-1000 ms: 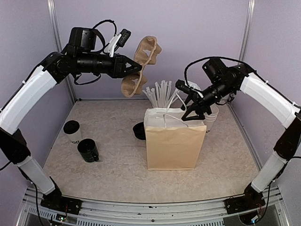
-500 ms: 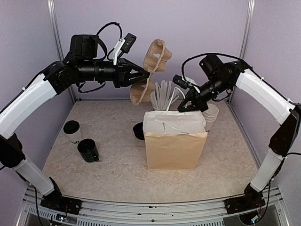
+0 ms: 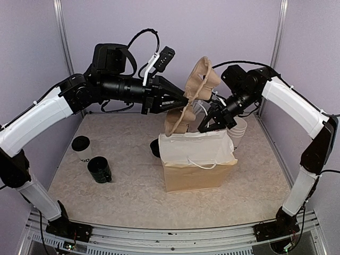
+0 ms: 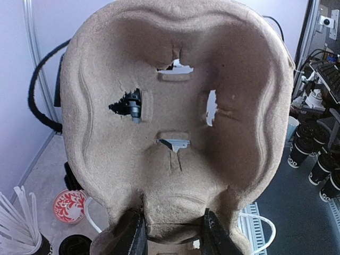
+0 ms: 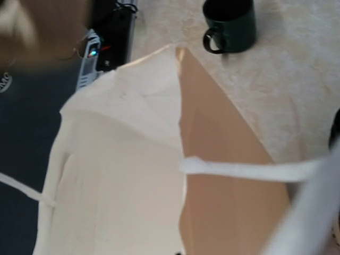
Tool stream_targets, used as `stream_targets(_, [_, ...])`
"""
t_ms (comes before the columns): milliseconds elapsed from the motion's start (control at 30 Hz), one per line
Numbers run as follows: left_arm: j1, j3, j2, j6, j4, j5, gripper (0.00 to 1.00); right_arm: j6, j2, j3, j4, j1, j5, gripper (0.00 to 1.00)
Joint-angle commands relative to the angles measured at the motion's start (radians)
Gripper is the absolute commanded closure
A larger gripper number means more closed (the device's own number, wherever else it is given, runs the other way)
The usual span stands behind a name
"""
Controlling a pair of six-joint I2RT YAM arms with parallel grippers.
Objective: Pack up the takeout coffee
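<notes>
**Claws work the bag while the coffee waits**

Left claw (image 3: 181,99) is clamped on the narrow middle of a brown pulp cup tray (image 3: 197,85). It holds the tray on edge in the air above the far side of the paper bag (image 3: 194,167). Right claw (image 3: 209,126) is closed at the bag's far right rim, apparently pinching a white handle (image 5: 249,170). The bag leans with its mouth gaping.

The coffee cup (image 3: 81,149), white with a black lid, stands on the tabletop (image 3: 133,196) at the left, well apart from the bag. A dark green mug (image 3: 99,170) sits just beside it on the near side.

By my reading the task is at an early stage. The bag is held open and the tray looks about to go in, but it is not yet inside. The cup has yet to be picked up, seated and bagged.

Only the overhead view shows the coffee cup and both arms together. The left wrist view shows the grip itself, with two fingers (image 4: 133,236) squeezing the tray's narrow middle while the tray fills the picture. The right wrist view looks into the bag's pale interior, where nothing shows as far as it reaches. It also catches the mug, but its own fingertips are not clear.
</notes>
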Motion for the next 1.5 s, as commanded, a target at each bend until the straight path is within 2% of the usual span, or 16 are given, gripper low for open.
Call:
stream_targets(0, [-0.029, 0.036, 0.056, 0.049, -0.025, -0.007, 0.7, -0.015, 0.007, 0.029, -0.036, 0.01, -0.058, 1.0])
stream_targets(133, [-0.053, 0.033, 0.092, 0.082, -0.039, -0.025, 0.7, -0.019, 0.01, 0.037, -0.042, 0.01, -0.061, 1.0])
stream_targets(467, [-0.064, 0.022, 0.143, 0.176, -0.106, 0.06, 0.7, -0.021, 0.017, 0.043, -0.046, 0.011, -0.063, 1.0])
stream_targets(800, [-0.093, 0.021, 0.151, 0.216, -0.307, -0.119, 0.7, -0.029, 0.015, 0.035, -0.059, 0.011, -0.062, 1.0])
stream_targets(933, [-0.121, 0.015, 0.156, 0.208, -0.322, -0.175, 0.7, -0.033, 0.02, 0.035, -0.059, 0.009, -0.068, 1.0])
stream_targets(1200, [-0.187, 0.096, 0.178, 0.22, -0.339, -0.237, 0.7, -0.032, 0.023, 0.046, -0.058, 0.012, -0.068, 1.0])
stream_targets(1467, [-0.203, 0.141, 0.162, 0.225, -0.307, -0.231, 0.69, -0.023, 0.023, 0.049, -0.05, 0.012, -0.061, 1.0])
